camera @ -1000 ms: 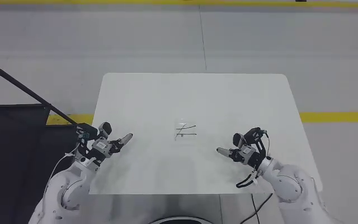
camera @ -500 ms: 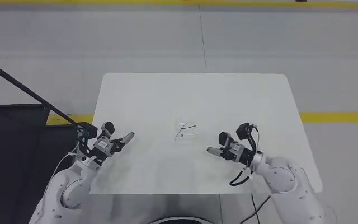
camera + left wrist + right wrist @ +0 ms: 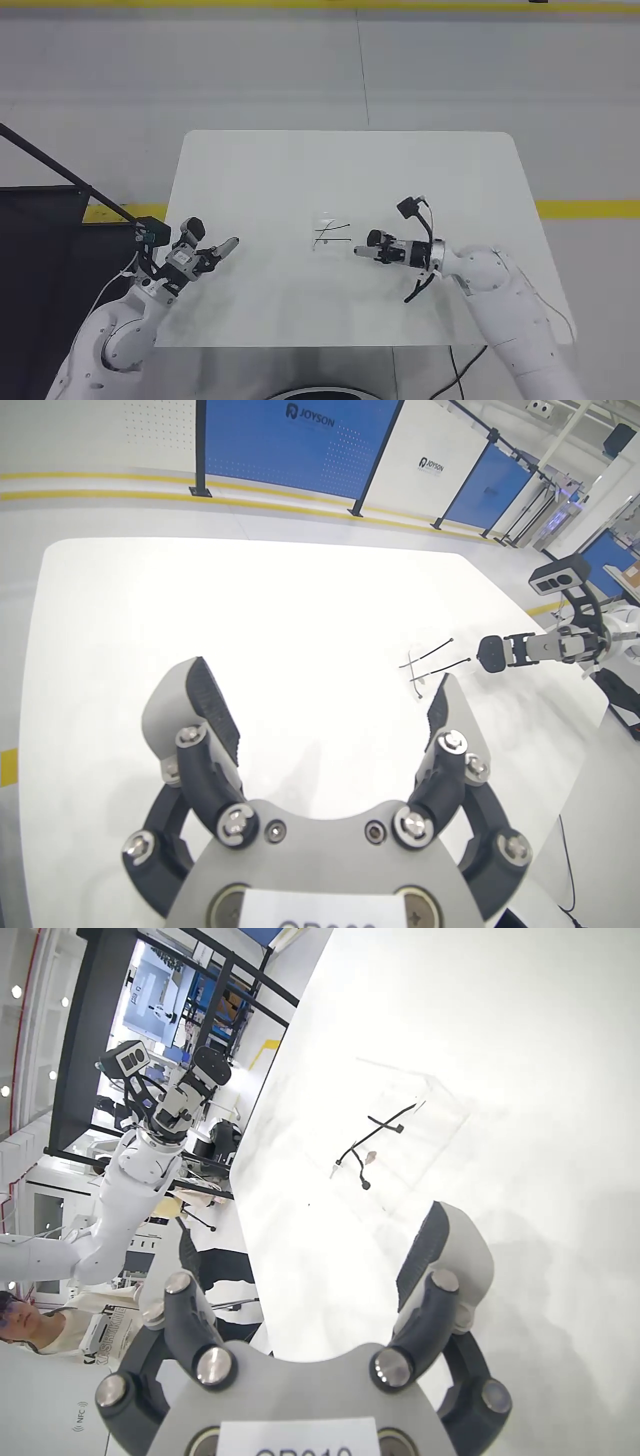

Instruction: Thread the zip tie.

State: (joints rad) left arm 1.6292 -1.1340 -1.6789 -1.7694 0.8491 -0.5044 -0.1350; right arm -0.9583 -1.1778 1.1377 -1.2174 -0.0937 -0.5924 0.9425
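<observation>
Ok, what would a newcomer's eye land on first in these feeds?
The thin black plastic zip ties, lying crossed near the middle of the white rectangular table. Next, the right gripper, open and raised just beside them, while the left gripper hangs open by the table's near left edge, well apart from them.

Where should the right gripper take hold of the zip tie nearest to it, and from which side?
Probably near the head end of the nearest zip tie, which points toward the right gripper. Come from above, jaws across the strap: it lies flat, and its far end crosses other ties.
</observation>
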